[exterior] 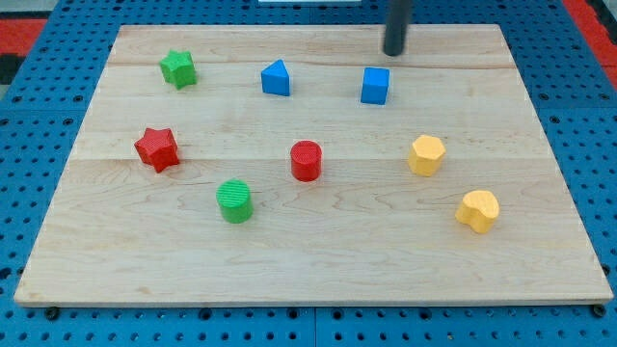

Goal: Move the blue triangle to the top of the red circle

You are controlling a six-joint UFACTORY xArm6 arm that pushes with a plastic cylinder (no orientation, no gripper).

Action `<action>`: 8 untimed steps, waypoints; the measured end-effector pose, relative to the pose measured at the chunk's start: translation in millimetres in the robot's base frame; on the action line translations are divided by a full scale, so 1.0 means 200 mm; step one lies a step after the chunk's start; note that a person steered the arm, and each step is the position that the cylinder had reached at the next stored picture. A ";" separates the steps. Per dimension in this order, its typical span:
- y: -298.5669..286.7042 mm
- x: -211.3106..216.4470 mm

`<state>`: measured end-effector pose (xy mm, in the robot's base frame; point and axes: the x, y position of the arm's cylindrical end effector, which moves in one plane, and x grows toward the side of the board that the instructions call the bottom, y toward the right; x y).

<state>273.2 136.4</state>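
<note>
The blue triangle (276,78) sits in the upper middle of the wooden board (318,270). The red circle (306,160) stands below it and slightly to the right, near the board's centre, with a clear gap between them. My tip (393,52) is near the board's top edge, to the right of the blue triangle and just above the blue cube (375,85). It touches no block.
A green star (178,68) is at the top left, a red star (157,148) at the left, a green circle (234,200) below centre-left. A yellow hexagon (426,154) and a yellow heart (477,210) are at the right.
</note>
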 end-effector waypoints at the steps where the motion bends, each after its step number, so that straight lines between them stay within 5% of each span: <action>1: -0.02 0.30; 5: -0.94 0.06; 7: -0.95 -0.09; 8: -1.18 -0.21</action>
<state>231.1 -100.2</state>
